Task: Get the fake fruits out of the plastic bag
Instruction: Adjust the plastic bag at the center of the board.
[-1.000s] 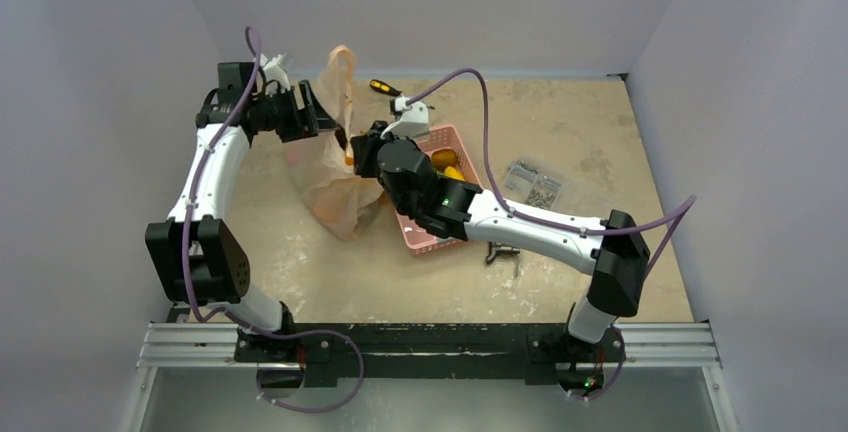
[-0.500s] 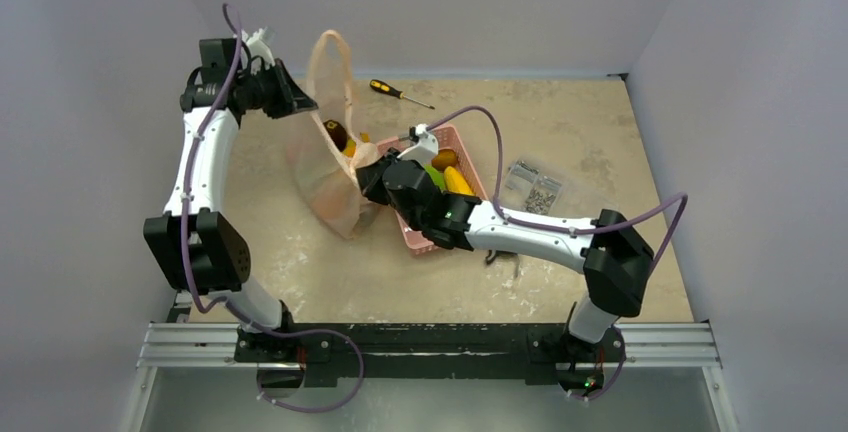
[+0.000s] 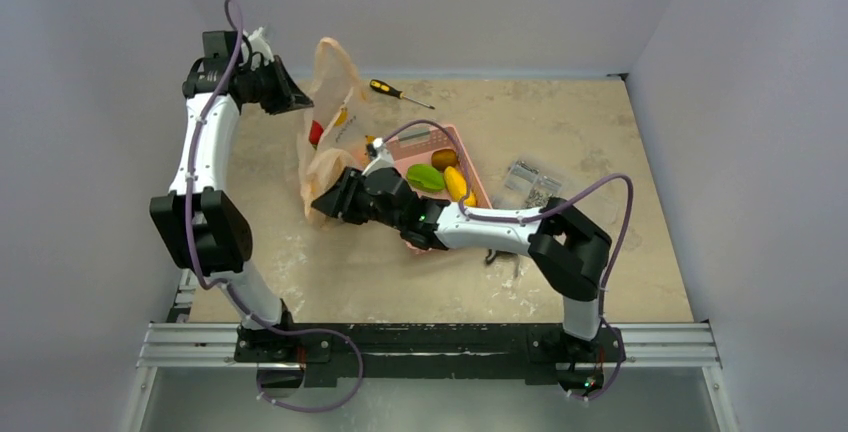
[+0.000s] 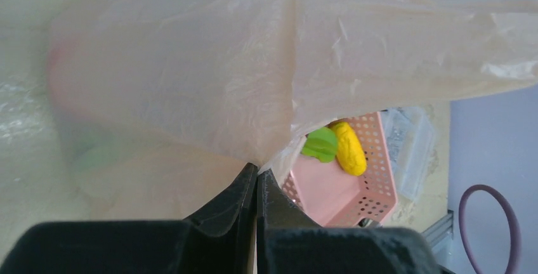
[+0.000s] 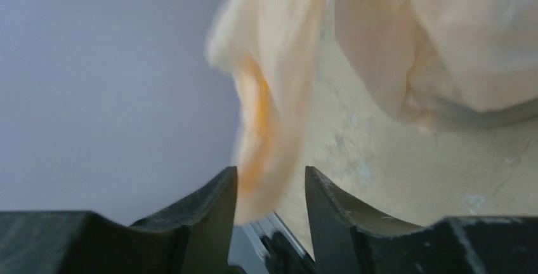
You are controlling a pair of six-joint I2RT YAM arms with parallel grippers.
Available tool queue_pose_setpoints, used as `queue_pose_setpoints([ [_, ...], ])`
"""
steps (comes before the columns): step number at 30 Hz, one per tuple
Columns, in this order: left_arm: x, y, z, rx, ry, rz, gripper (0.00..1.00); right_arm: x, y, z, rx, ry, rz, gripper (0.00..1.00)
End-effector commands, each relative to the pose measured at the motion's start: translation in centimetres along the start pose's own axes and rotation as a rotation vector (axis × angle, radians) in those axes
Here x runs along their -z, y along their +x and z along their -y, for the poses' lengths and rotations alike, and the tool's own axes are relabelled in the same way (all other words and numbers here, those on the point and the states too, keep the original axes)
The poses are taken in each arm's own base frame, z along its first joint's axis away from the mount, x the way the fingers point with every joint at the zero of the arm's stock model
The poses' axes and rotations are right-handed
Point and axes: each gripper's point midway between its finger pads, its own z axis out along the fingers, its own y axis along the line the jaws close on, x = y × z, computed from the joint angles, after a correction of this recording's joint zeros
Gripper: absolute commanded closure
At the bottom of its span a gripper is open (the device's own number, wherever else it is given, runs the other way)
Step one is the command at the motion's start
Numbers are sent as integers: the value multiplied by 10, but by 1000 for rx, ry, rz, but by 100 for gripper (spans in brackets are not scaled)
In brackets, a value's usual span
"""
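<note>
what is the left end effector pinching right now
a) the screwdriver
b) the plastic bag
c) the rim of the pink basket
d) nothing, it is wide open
b: in the left wrist view the left end effector has its jaws pressed together on a fold of the plastic bag, whose film fans out from the fingertips.

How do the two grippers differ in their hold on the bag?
The left gripper has its fingers shut on a fold of the plastic bag; the right gripper has them apart, a strip of bag between them. The left is raised near the bag's top, the right a little lower. Both are at the bag.
</note>
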Motion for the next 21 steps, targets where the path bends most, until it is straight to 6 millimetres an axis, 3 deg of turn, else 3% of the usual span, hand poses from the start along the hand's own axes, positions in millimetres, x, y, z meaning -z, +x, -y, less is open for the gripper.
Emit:
queue_pose_setpoints([
  [1, 29, -7, -18, -102, -145, 95, 100, 7, 58, -16, 230, -145, -277, 52],
  [2, 30, -1, -21, -81, -160, 78, 94, 9, 65, -12, 258, -153, -314, 48],
  [4, 35, 8, -14, -58, -141, 64, 64, 15, 68, -11, 290, -187, -336, 36],
  [6, 42, 15, -5, -60, -124, 95, 37, 21, 62, -13, 365, -196, -331, 29],
  [8, 49, 24, 0, -70, -113, 126, 19, 30, 54, -16, 441, -196, -319, 21],
  [11, 53, 39, 1, -81, -119, 125, 16, 46, 38, -16, 522, -187, -276, 10],
  [14, 49, 46, 8, -109, -78, 121, 17, 56, 20, -18, 539, -181, -249, 7],
  [19, 43, 51, -1, -116, -106, 98, 33, 69, -33, -33, 425, -203, -159, 5],
  [21, 46, 49, -3, -120, -126, 109, 35, 65, -56, -36, 374, -187, -94, 2],
])
